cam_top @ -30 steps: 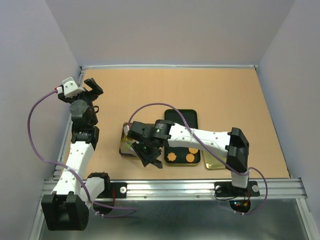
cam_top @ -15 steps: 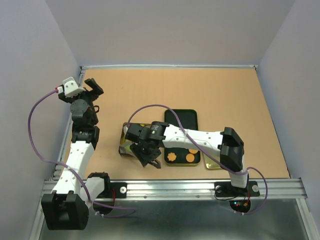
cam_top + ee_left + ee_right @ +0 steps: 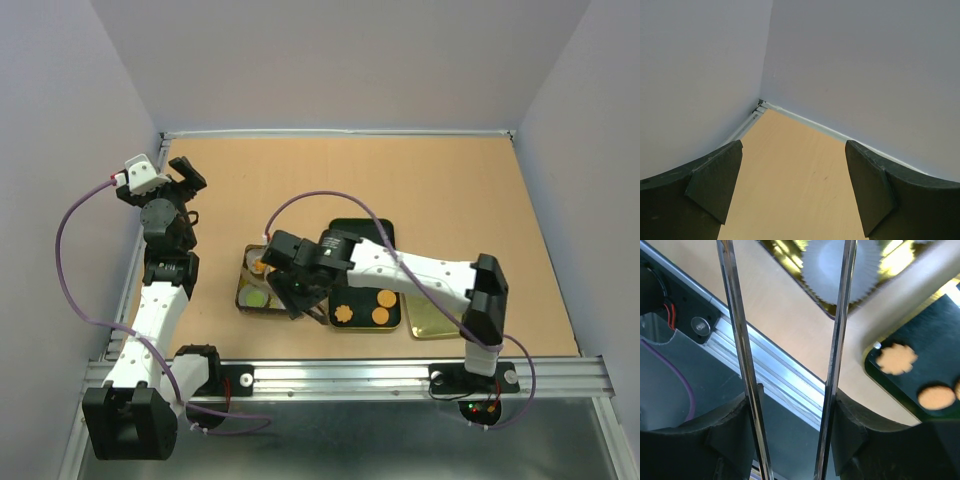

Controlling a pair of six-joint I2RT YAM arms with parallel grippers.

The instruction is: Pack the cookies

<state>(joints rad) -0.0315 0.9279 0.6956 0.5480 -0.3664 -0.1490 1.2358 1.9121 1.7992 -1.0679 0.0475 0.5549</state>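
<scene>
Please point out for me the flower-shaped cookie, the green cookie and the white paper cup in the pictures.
flower-shaped cookie (image 3: 896,359): right wrist view, middle of its top face.
green cookie (image 3: 257,298): top external view, middle of the disc.
white paper cup (image 3: 830,262): right wrist view, its flat bottom between the two tongs.
</scene>
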